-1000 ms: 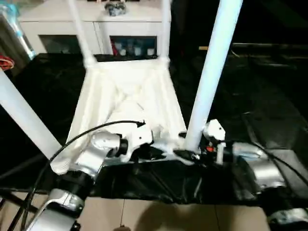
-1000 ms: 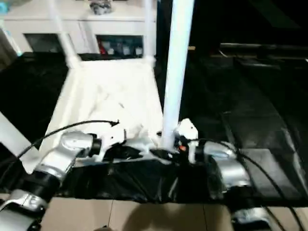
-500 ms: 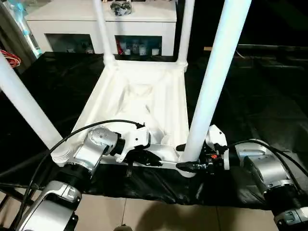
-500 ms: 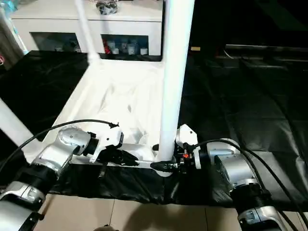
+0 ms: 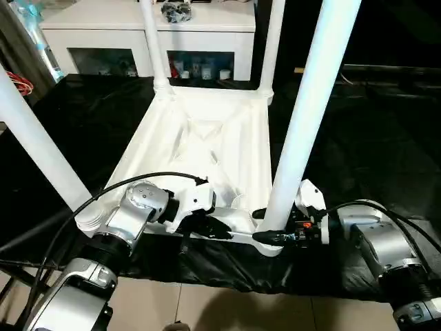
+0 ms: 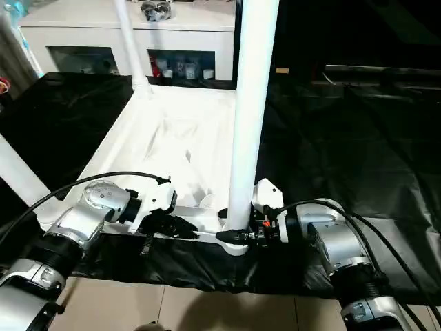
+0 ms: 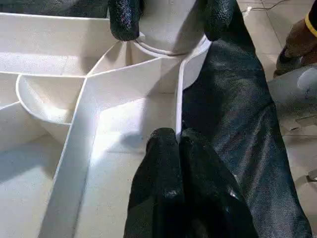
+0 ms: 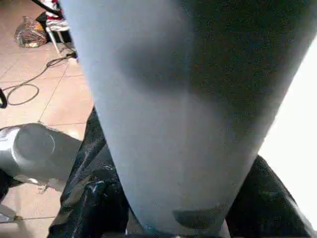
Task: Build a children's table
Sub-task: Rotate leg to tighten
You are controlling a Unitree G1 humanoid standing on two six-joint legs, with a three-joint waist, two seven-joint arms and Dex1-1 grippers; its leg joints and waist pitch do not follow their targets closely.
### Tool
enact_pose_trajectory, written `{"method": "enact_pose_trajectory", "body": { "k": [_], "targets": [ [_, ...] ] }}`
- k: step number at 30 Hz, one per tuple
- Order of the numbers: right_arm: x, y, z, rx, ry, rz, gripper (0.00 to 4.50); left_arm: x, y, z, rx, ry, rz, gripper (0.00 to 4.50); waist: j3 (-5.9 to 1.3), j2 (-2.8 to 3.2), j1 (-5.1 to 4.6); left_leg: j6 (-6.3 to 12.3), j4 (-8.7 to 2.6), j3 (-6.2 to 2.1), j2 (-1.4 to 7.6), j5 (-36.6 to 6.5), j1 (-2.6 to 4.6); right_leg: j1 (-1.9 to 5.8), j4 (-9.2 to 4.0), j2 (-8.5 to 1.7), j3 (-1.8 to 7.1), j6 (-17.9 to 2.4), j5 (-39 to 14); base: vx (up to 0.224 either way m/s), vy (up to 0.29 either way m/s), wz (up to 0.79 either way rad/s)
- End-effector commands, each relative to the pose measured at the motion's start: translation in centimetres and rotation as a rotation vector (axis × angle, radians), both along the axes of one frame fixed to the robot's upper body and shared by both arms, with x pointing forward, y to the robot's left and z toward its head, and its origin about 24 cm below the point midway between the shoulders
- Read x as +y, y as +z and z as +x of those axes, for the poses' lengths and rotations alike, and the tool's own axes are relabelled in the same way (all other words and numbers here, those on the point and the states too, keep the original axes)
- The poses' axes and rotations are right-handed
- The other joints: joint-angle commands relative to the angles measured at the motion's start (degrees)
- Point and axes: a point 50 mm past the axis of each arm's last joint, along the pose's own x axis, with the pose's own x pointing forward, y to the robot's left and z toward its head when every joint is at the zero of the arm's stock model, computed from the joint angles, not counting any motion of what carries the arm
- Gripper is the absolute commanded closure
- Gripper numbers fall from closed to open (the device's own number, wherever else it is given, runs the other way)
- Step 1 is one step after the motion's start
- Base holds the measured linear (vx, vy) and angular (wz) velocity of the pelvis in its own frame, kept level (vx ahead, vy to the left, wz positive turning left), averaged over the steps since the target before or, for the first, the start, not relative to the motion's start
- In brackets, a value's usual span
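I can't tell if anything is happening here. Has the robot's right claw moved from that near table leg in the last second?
No. The right gripper stays at the foot of the near leg, by the tabletop corner; the camera shifted.

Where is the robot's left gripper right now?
The left gripper is pinched on the near rim of the upside-down tabletop, just left of the near right leg.

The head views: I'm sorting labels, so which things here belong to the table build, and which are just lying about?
Job:
- upturned tabletop
- near right leg
- near left leg
- two far legs

Lying about:
- white cabinet
- black sheet
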Motion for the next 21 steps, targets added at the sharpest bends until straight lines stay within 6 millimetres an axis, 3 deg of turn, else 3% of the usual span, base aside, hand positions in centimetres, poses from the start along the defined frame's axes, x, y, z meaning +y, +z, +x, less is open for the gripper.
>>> {"method": "enact_pose_trajectory", "body": {
  "k": [1, 4, 9, 12, 19, 21],
  "targets": [
    [3.4, -1.8, -2.1, 0.076, 0.174, -0.012, 2.49, -1.0, 1.0, 1.3, -0.078, 0.09, -0.028, 4.5, -2.93, -1.17, -0.24, 4.41, -3.34, -0.3, 2.4, -11.05, -0.18, 2.79, -3.78, -3.84, 2.84, -9.34, -17.85, 0.0, 0.0, 0.0],
    [3.6, -2.1, -1.6, 0.04, 0.076, 0.004, 2.5, -0.9, 1.0, 1.5, -0.092, 0.138, -0.029, 4.5, -2.8, -1.15, -0.2, 3.95, -3.5, -0.33, 2.37, -11.93, -0.11, 2.68, -4.06, -3.92, 2.85, -8.56, -20.24, 0.0, 0.0, 0.0],
    [4.1, -2.9, -0.7, 0.004, -0.124, 0.027, 2.55, -1.5, 1.1, 2.0, -0.117, 0.233, -0.055, 4.5, -2.33, -1.21, -0.75, 2.08, -3.88, -0.58, 2.11, -16.22, 0.29, 2.23, -5.22, -4.14, 2.73, -5.38, -30.14, 0.0, 0.0, 0.0],
    [4.6, -3.5, 0.1, -0.007, -0.273, 0.042, 2.57, -2.4, 1.1, 2.0, -0.123, 0.276, -0.08, 4.5, -2.05, -1.15, -2.25, 0.61, -4.18, -1.06, 1.87, -19.66, 0.41, 2.07, -6.05, -4.14, 2.16, -3.8, -34.69, 0.0, 0.0, 0.0],
    [6.3, -4.6, 2.1, 0.058, -0.621, 0.076, 2.57, -4.7, 0.7, 2.0, -0.149, 0.398, -0.12, 4.5, -1.96, -1.13, -4.24, 0.77, -4.2, -1.27, 1.63, -22.62, 0.55, 1.83, -6.51, -4.05, 1.88, -4.09, -34.72, 0.0, 0.0, 0.0],
    [6.7, -5.0, 2.7, 0.1, -0.733, 0.074, 2.57, -5.4, 0.7, 2.1, -0.161, 0.435, -0.127, 4.5, -1.93, -1.1, -4.77, 0.77, -4.26, -1.33, 1.63, -22.43, 0.31, 1.95, -6.45, -4.0, 1.87, -4.28, -34.37, 0.0, 0.0, 0.0]
  ]
}}
